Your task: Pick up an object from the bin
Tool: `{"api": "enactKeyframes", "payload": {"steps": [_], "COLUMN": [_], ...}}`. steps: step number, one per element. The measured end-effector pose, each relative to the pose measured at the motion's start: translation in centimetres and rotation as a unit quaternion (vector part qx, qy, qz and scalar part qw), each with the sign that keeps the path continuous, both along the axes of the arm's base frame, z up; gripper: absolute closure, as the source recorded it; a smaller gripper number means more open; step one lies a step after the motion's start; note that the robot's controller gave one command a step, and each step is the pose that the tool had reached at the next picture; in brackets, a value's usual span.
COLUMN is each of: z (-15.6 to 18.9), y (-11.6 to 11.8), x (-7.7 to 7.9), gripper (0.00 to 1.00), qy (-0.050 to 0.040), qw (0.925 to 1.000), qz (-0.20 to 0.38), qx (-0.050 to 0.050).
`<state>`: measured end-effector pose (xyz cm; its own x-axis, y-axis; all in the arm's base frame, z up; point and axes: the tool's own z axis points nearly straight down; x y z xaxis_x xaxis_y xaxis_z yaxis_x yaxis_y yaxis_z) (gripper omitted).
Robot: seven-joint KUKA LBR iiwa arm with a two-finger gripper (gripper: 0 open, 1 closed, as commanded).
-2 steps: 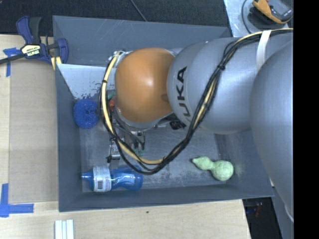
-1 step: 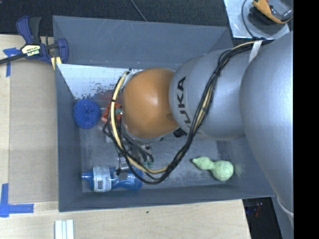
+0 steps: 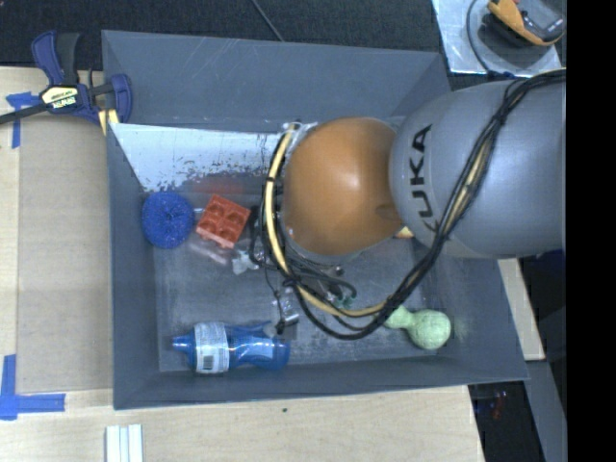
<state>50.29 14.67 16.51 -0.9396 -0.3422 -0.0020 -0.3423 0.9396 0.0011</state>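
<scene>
My gripper (image 3: 285, 308) pokes out below the arm's orange cover near the middle of the bin floor. Just in front of it a crushed blue plastic bottle (image 3: 231, 347) with a white label lies on its side along the near wall. To the gripper's upper left is an orange-red block (image 3: 223, 221) inside a clear wrapper. A light green pear-shaped toy (image 3: 423, 327) rests to the right, by the near right corner.
A blue mesh scrubber ball (image 3: 166, 219) sits at the left wall beside the block. The arm and its orange cover hang over the bin's middle and right, hiding the floor beneath. Cables loop down near the green toy.
</scene>
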Motion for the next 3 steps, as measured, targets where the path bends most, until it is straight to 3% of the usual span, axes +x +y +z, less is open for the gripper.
{"api": "enactKeyframes", "payload": {"steps": [1,2,3], "z": [-2.6,-8.9,-9.3], "y": [-1.9,-0.6,-0.8], "x": [-0.7,-1.0,-1.0], "gripper": [0.0,0.0,1.0], "qy": [-0.0027,-0.0045,-0.0063], "qw": [0.9994,0.9973,0.9975], "qz": [0.035,0.073,0.07], "qx": [0.001,0.0,0.001]}}
